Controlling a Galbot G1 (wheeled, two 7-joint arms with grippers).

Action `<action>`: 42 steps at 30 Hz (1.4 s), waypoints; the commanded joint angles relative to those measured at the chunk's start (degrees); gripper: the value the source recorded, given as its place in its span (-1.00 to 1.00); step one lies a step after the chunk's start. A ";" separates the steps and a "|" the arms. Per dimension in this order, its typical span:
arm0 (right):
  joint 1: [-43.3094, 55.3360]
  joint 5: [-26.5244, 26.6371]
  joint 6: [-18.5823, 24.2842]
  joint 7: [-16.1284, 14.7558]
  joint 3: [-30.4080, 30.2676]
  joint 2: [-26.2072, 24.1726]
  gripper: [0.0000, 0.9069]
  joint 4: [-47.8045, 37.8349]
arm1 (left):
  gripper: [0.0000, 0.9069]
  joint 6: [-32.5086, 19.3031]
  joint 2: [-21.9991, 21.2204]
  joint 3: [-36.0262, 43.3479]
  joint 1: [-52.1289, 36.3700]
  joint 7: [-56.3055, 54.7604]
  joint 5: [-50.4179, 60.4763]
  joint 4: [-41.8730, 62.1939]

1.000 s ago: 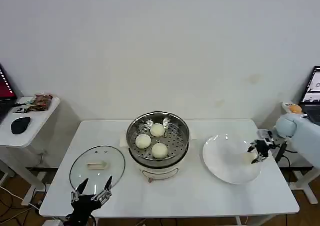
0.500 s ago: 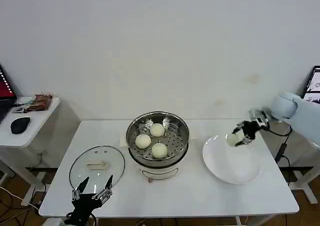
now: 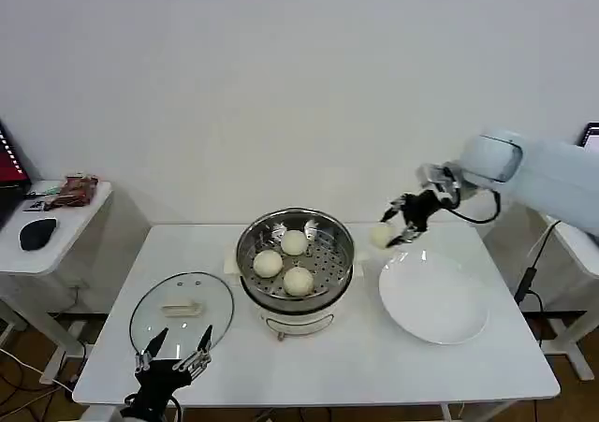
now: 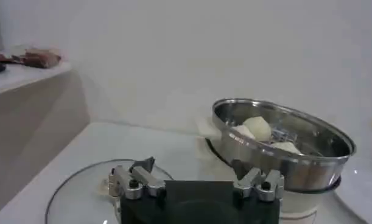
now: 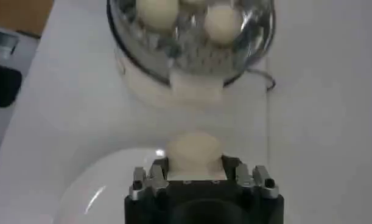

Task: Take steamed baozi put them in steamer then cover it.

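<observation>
My right gripper (image 3: 391, 232) is shut on a cream-white baozi (image 3: 381, 236) (image 5: 194, 150), held in the air between the white plate and the steamer (image 3: 295, 251). Three baozi (image 3: 298, 280) lie on the steamer's perforated tray. From the right wrist view the steamer (image 5: 192, 36) lies ahead of the held bun. The glass cover (image 3: 182, 310) with its cream bar handle lies flat on the table to the steamer's left. My left gripper (image 3: 173, 355) hangs open at the table's front edge, just in front of the cover (image 4: 82, 195).
The white plate (image 3: 433, 298) sits bare on the table right of the steamer. A side table (image 3: 47, 221) with a mouse and small items stands at far left. A laptop edge shows at far right.
My right gripper has lifted the baozi off the plate and carried it up and left toward the steamer. The left arm has barely moved.
</observation>
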 commanded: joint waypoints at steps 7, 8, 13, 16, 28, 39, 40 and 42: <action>2.77 12.98 -11.01 8.83 -3.44 10.63 0.36 2.62 | 1.00 -0.14 -0.19 -0.05 0.38 0.09 -0.01 -0.41; 2.64 13.39 -11.36 9.08 -3.46 10.75 0.36 2.58 | 1.00 -0.13 -0.22 -0.04 0.42 0.08 -0.02 -0.47; 0.70 16.28 -14.50 11.54 -2.67 11.62 0.36 2.01 | 1.00 -0.12 -0.18 -0.09 0.52 0.05 -0.01 -0.68; -0.71 16.53 -16.02 12.59 -1.75 12.22 0.38 1.32 | 1.00 -0.12 -0.22 -0.03 0.38 0.04 -0.01 -0.67; -4.92 15.37 -19.69 14.87 -0.28 13.68 0.36 -0.57 | 1.00 -0.03 -0.38 0.17 0.07 -0.02 -0.07 -0.80; -7.91 14.18 -20.46 15.82 1.23 14.06 0.38 -1.84 | 1.00 -0.04 -0.44 0.17 -0.08 0.00 -0.14 -0.59; -8.10 13.97 -20.46 15.83 1.21 14.10 0.36 -1.93 | 1.00 -0.02 -0.47 0.24 -0.17 -0.03 -0.13 -0.57; -8.69 13.76 -20.63 16.10 1.46 14.13 0.36 -2.16 | 1.00 -0.03 -0.49 0.23 -0.21 -0.01 -0.15 -0.58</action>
